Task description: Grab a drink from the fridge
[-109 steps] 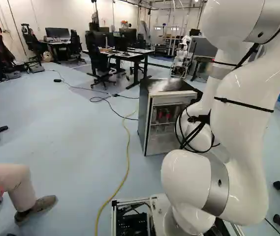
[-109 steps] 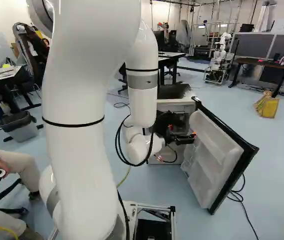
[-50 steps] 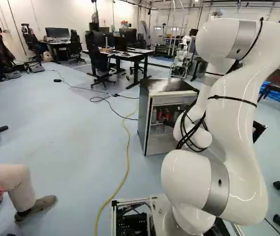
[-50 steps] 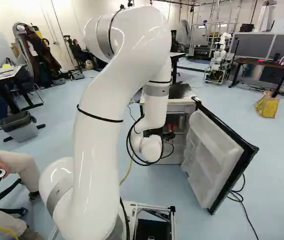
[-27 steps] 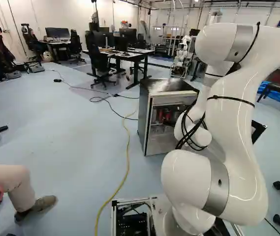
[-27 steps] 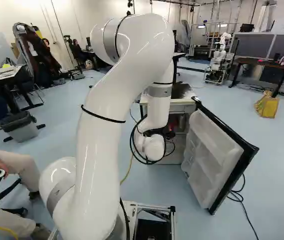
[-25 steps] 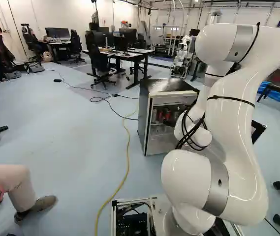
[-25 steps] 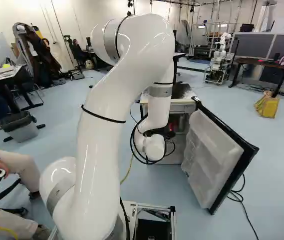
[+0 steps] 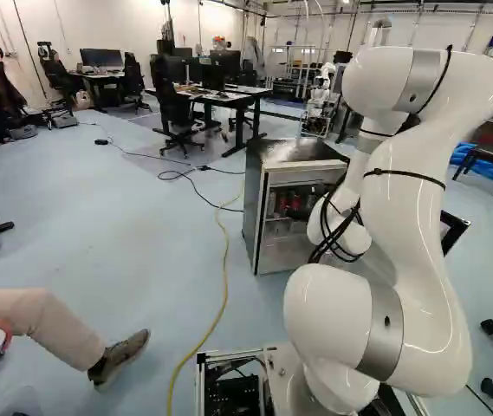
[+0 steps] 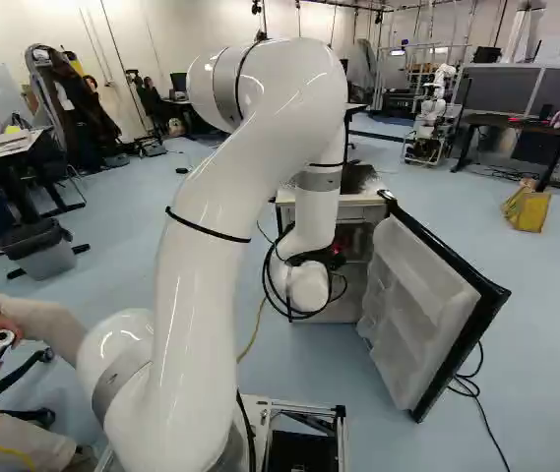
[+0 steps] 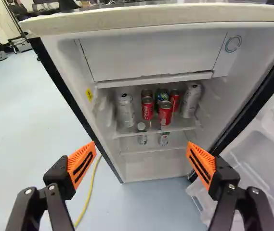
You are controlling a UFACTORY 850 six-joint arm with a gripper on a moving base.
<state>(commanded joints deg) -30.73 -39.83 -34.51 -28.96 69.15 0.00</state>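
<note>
Beyond the arm, my gripper (image 9: 300,211) shows only partly, dark against the open front of the fridge (image 9: 262,230). In the wrist view the gripper (image 11: 141,161) is open, its orange pads wide apart and nothing between them. Ahead of it, inside the fridge (image 11: 153,55), the upper shelf holds red cans (image 11: 165,113), a dark green-blue can (image 11: 162,94), and tall white cans (image 11: 125,110) toward both side walls. Bottles (image 11: 142,140) stand on the lower shelf. The fridge door (image 10: 422,315) hangs open.
A yellow cable (image 9: 224,260) runs along the floor beside the fridge. The open door's black edge (image 10: 468,359) reaches toward the base, a black cable (image 10: 481,418) behind it. Desks (image 9: 229,97) and another robot (image 9: 320,100) stand farther back.
My arm has swung away from the door side and reached forward, bringing the gripper before the fridge opening. Over the last half second it has shifted only slightly. The base and fridge stay put.
</note>
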